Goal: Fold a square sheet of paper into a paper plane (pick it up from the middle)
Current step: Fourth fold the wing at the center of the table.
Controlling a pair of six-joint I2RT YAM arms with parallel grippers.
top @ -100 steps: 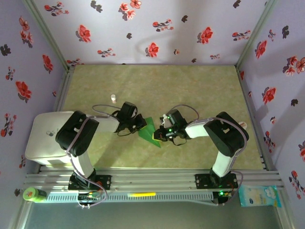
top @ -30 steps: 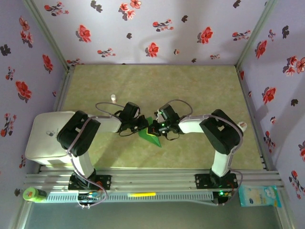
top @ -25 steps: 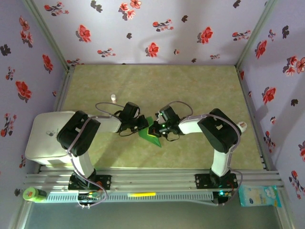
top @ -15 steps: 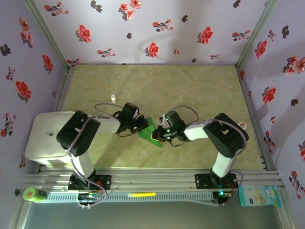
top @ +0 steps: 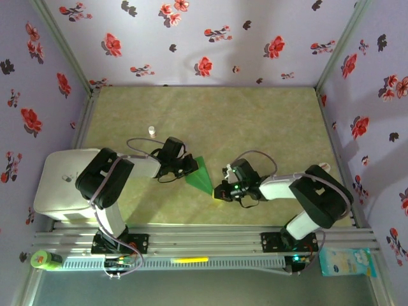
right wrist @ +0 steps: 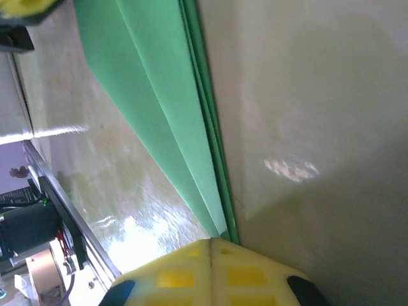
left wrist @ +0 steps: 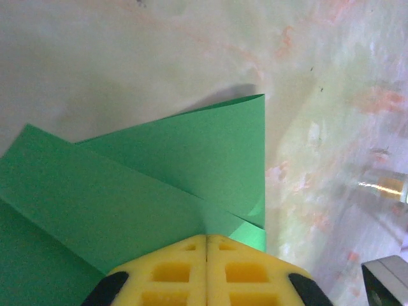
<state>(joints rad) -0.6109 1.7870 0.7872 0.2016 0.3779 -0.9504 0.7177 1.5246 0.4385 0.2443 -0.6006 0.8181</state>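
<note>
- Folded green paper (top: 199, 174) lies low on the table (top: 268, 121), in the middle between my two arms. From above it reads as a narrow triangle, wide end up-left, point down-right.
- Left wrist view: the paper (left wrist: 159, 172) shows overlapping creased layers, one flap ending in a sharp corner.
- Right wrist view: the paper (right wrist: 153, 95) tapers in stacked long edges towards my pads.
- My left gripper (top: 189, 167) is at the wide end. Its yellow pads (left wrist: 172, 274) are pressed together with no gap, and the paper runs in under their seam: pressing down on top of the paper.
- My right gripper (top: 218, 192) is at the pointed end. Its pads (right wrist: 172, 277) are likewise closed tight, with the tip of the paper meeting their seam: pressing the crease at the point.
- Small white bottle (top: 152, 131) stands upright beyond the left gripper, apart from the paper.
- White box (top: 57, 185) sits at the table's left edge.
</note>
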